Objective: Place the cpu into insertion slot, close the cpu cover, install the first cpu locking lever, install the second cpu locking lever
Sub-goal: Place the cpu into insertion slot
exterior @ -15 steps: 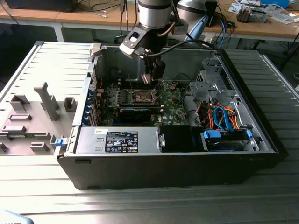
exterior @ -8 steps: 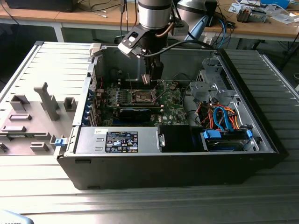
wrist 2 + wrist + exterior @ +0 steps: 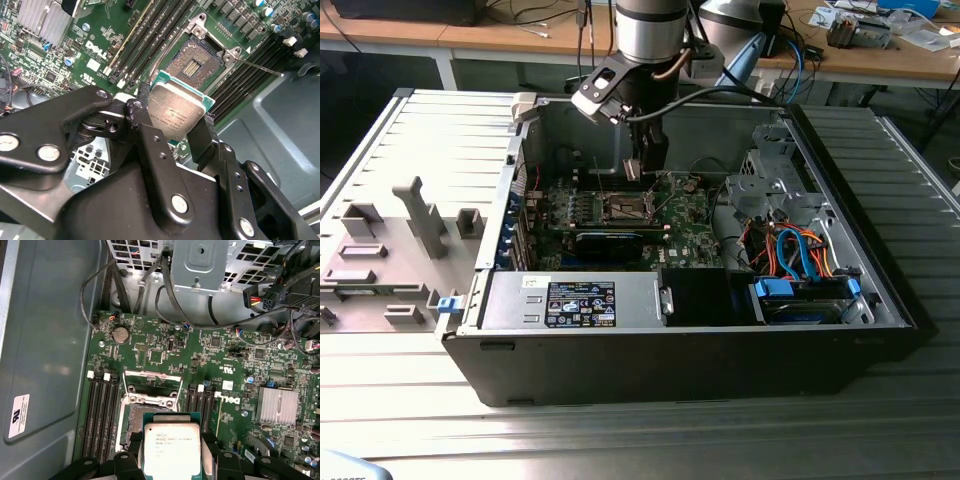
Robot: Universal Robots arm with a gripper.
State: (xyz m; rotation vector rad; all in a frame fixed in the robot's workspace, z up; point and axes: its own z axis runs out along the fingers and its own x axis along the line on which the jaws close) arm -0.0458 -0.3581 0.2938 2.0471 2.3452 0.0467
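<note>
silvery cpu (image 3: 177, 112) sits clenched between the black fingers (image 3: 144, 97) of the gripper (image 3: 176, 107), hovering over the insertion slot (image 3: 194, 62), not yet seated. in the first wrist view we see what seems to be the cpu cover (image 3: 151, 385) raised open beyond the slot, and a white sticker (image 3: 18, 416) on the case wall (image 3: 50, 340). the exterior view adds the open computer case (image 3: 720, 135) on a ribbed metal table (image 3: 620, 435), wooden desks (image 3: 470, 40) behind.

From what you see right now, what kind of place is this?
Probably a robotics lab or workshop: an opened computer case lies on a metal table, wooden desks with cables stand behind, and the gripper holds the cpu near the insertion slot.
</note>
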